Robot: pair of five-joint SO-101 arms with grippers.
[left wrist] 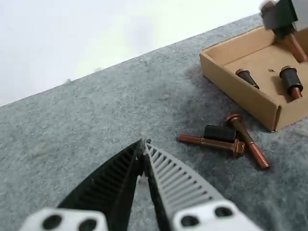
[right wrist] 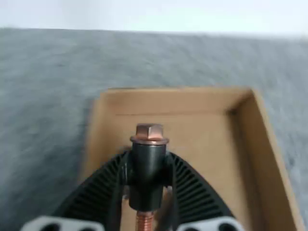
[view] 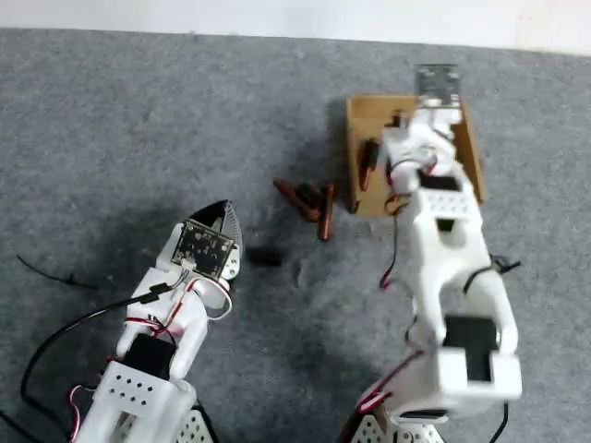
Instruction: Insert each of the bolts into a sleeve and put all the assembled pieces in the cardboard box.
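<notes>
My right gripper (right wrist: 147, 166) is shut on an assembled piece (right wrist: 146, 173), a black sleeve with a copper bolt through it, hexagonal head up. It hangs over the open cardboard box (right wrist: 173, 92). From the high view that gripper (view: 409, 140) sits above the box (view: 354, 138), where another assembled piece (view: 368, 164) lies. Two assembled pieces (left wrist: 248, 78) (left wrist: 291, 83) lie in the box (left wrist: 236, 87). Two loose bolts (left wrist: 211, 142) (left wrist: 248, 140) and a black sleeve (left wrist: 220, 133) lie on the carpet left of the box. My left gripper (left wrist: 143, 143) is shut and empty, short of them.
Grey carpet (view: 111, 138) covers the table. The loose bolts (view: 309, 198) lie between the two arms, close to the box's left wall. Black and red cables (view: 55, 341) trail beside the left arm's base. A white wall runs along the far edge.
</notes>
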